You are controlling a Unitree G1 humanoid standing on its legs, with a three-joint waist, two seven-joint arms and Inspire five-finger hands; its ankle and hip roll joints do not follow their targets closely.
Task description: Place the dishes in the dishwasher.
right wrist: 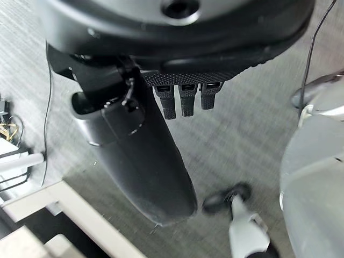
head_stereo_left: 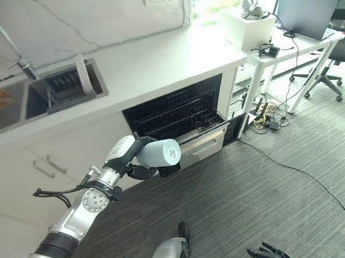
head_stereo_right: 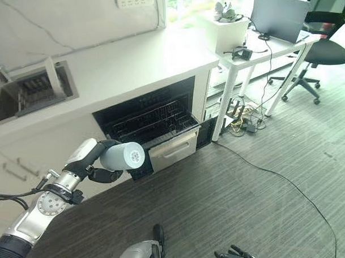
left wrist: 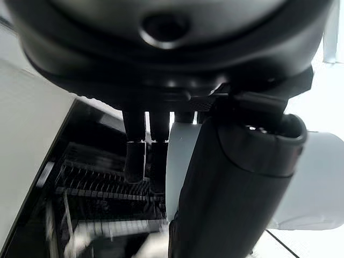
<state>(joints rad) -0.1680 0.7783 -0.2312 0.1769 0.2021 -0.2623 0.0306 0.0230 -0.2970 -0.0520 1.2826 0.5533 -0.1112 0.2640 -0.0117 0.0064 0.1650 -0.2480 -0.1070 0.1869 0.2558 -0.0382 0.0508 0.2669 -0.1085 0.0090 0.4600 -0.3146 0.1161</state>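
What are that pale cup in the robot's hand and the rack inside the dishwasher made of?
The cup, held in the left hand, looks like matte plastic: pale blue-white with no sharp glints, though glazed ceramic is possible. The rack seems to be coated metal wire, judging by its thin dark grid.

Silver-grey left arm [head_stereo_left: 84, 208] with round joint housings; dark left hand [head_stereo_left: 141, 164]; black fingers [left wrist: 134, 156].

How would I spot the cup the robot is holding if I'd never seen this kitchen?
Find the open black dishwasher under the white counter. Just in front of it, the left hand grips a pale blue plastic cup on its side. It's the only dish there.
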